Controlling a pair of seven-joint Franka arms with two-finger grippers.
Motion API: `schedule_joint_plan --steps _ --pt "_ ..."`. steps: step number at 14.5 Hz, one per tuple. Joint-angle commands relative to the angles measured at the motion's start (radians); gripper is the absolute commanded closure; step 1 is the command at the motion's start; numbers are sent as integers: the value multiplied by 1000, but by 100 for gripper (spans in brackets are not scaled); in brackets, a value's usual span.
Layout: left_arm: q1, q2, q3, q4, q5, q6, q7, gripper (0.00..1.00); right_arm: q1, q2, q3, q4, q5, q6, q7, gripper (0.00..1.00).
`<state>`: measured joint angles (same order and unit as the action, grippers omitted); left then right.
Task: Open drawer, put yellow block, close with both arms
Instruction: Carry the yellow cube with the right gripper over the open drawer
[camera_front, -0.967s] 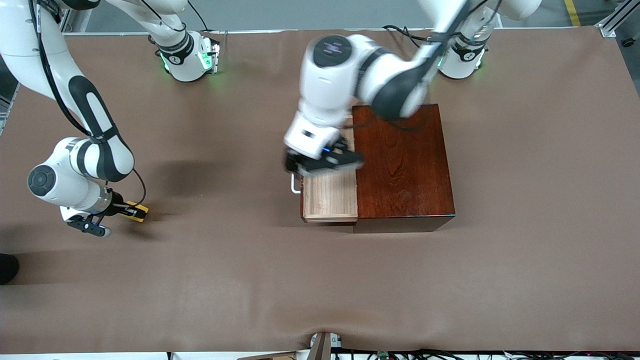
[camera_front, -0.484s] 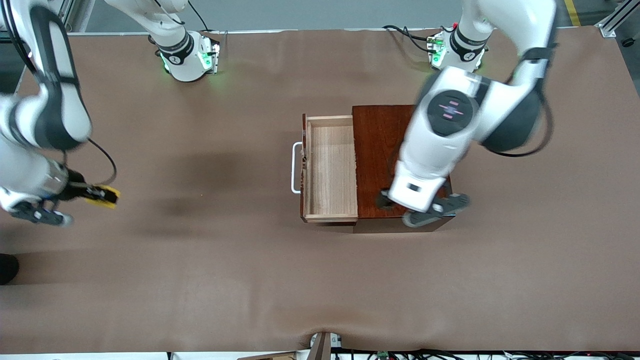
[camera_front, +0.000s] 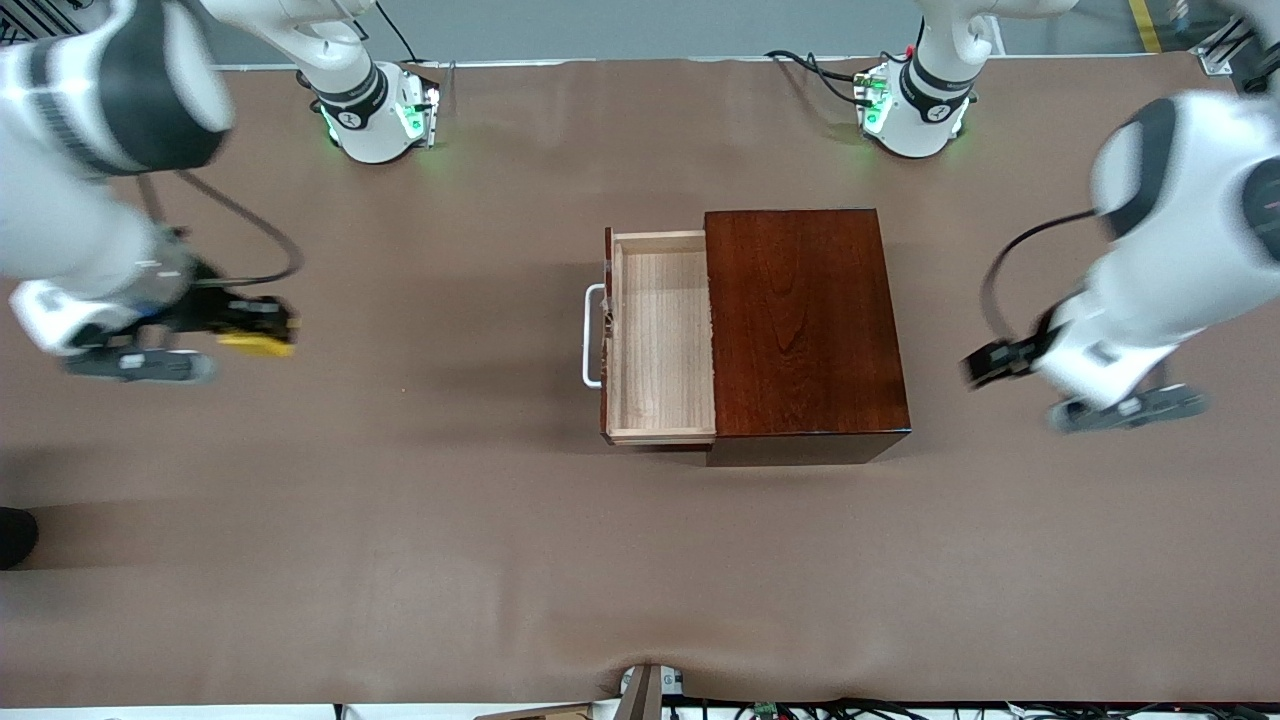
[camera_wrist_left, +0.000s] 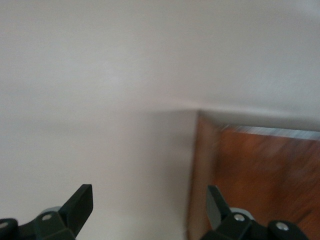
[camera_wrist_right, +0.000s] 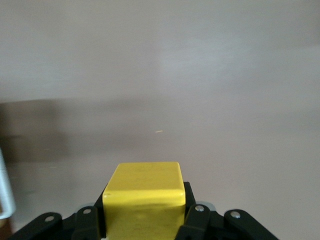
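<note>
Left gripper (camera_front: 985, 362), jaws released, is now pulling clear of the drawer (camera_front: 660, 335), left open & empty. Right gripper (camera_front: 262, 328), jaws clenched on yellow block (camera_front: 257, 343), is lifting above the bench (camera_front: 450, 520), heading drawer-ward.

The box (camera_front: 805, 320) is dark mahogany wood with a glossy, polished top that shows its grain, while the drawer (camera_front: 660, 335) pulled out of it is pale, unvarnished-looking wood with a matt finish and a smooth white handle (camera_front: 592, 335). The yellow block (camera_wrist_right: 143, 200) has plain, smooth, faintly satin faces. The table (camera_front: 400, 500) is covered in matt brown paper-like sheeting with slight ripples.
</note>
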<state>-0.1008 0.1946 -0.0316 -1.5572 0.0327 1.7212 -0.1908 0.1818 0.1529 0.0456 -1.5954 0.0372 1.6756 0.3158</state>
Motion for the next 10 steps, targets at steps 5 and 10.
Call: schedule_joint_plan --steps 5,10 --pt "56 -207 -10 -87 -17 -206 126 0 427 140 -13 129 63 162 575 100" --pt "49 -205 -13 -69 -20 -206 122 0 541 356 -13 255 61 356 635 100"
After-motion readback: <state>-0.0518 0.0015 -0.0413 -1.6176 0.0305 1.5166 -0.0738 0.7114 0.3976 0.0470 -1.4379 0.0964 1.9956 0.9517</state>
